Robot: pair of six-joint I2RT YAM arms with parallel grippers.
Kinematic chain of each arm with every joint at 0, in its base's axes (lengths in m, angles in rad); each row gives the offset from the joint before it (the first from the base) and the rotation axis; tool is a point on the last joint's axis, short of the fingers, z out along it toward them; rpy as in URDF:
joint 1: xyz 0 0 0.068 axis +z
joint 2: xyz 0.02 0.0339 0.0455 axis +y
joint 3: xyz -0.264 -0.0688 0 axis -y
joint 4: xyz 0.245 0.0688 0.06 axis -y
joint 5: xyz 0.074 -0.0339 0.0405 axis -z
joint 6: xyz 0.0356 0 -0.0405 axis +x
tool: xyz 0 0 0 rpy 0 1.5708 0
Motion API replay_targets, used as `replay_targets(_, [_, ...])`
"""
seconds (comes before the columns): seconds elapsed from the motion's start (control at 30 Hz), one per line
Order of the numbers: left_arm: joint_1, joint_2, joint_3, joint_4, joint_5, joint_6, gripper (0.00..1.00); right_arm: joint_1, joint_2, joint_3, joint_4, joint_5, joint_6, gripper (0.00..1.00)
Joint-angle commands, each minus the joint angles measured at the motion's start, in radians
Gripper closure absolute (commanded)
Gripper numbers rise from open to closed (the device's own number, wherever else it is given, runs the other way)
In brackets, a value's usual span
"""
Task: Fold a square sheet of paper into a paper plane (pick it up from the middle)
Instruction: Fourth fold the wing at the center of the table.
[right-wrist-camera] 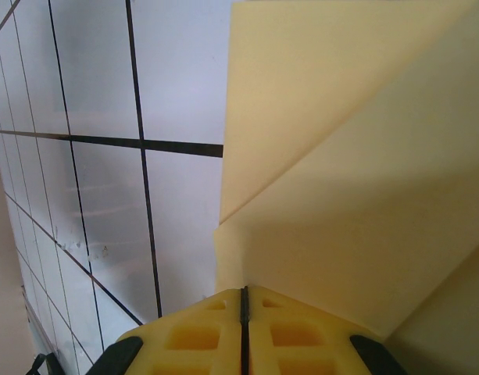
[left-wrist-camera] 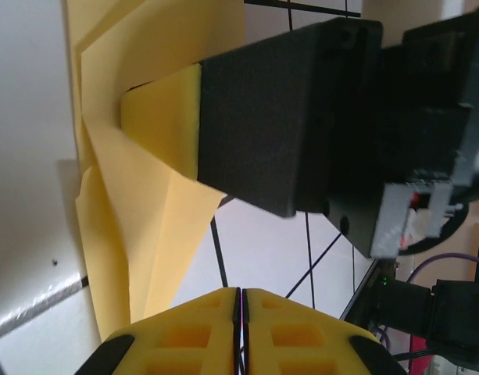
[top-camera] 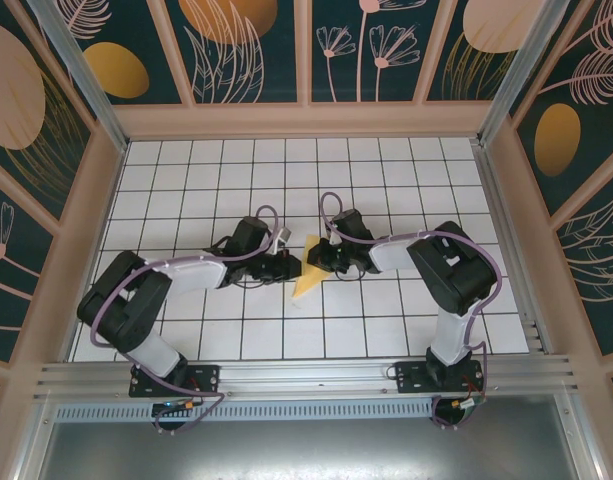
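Right claw (right-wrist-camera: pixel 243 291) closed, creased pale-yellow paper (right-wrist-camera: pixel 341 156)

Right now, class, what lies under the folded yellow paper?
White gridded table shows around the folded yellow paper; the tiles directly beneath are covered, so anything there cannot be seen.

Far paper (right-wrist-camera: pixel 356 156) edges beyond right-wrist view

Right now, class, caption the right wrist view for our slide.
Right tool shut on creased pale-yellow paper, gridded white table behind it.
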Motion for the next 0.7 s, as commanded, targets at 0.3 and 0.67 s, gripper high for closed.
replay_targets(0.3, [0.007, 0.074, 0.011, 0.081, 0.083, -0.03, 0.86, -0.005, 0.049, 0.001, -0.063, 0.058, -0.012, 0.91])
replay_targets(0.67, [-0.01, 0.131, 0.03, -0.029, 0.015, 0.027, 0.86, -0.005, 0.053, -0.002, -0.06, 0.06, -0.011, 0.91])
